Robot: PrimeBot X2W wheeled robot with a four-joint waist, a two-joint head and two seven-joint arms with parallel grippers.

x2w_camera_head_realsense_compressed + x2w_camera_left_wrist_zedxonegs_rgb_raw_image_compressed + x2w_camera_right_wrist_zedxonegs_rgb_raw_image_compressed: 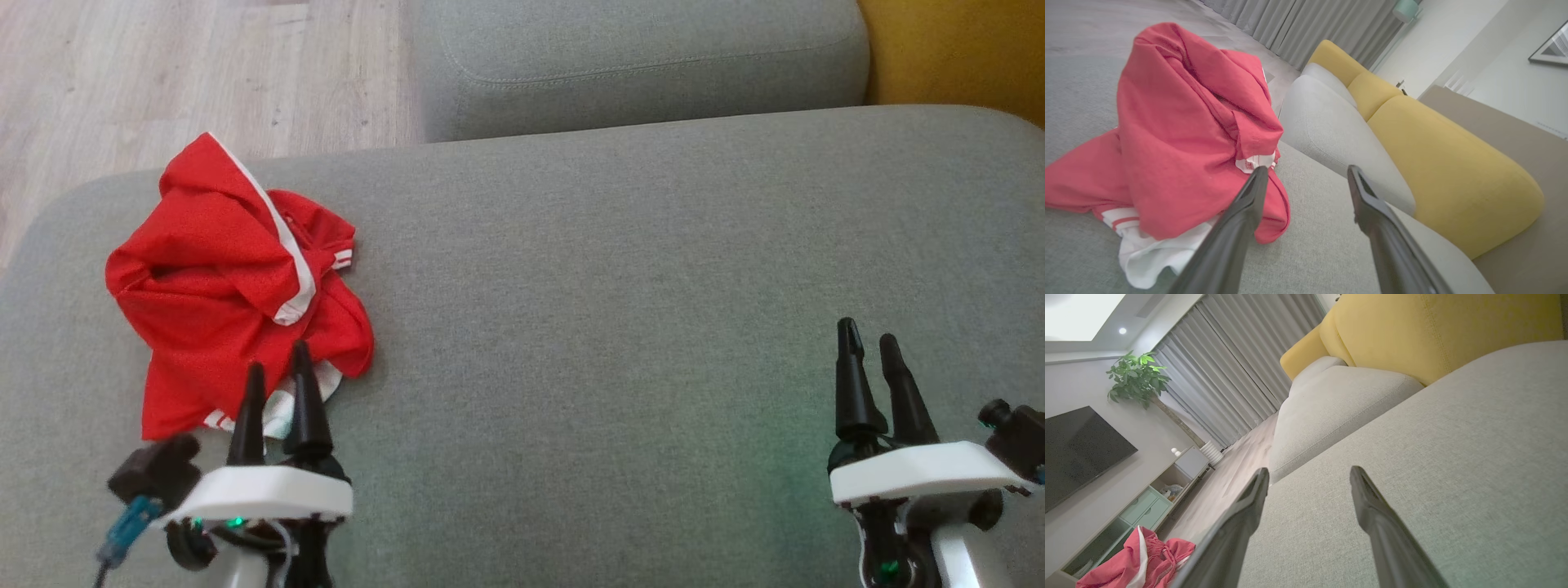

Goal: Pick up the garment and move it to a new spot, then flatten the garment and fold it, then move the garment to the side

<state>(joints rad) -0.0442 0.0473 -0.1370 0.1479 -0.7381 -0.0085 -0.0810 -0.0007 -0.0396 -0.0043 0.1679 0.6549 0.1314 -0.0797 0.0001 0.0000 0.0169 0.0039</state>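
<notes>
Head view: a crumpled red garment (pixel 229 286) lies on the left part of the grey seat cushion (pixel 612 286). My left gripper (pixel 277 358) is just at its near edge and my right gripper (pixel 868 331) is well apart to the right; both have fingers spread and hold nothing.
I judge the cloth light, soft and limp, a thin mesh likely to sag and slip but not fragile. A pinch on a raised fold, or on the white-striped hem (pixel 1147 257) beside my left fingers, looks surest. The heap is bunched, so I cannot tell front from back. Its long axis runs roughly away from me, with the peak far and the hem near.
</notes>
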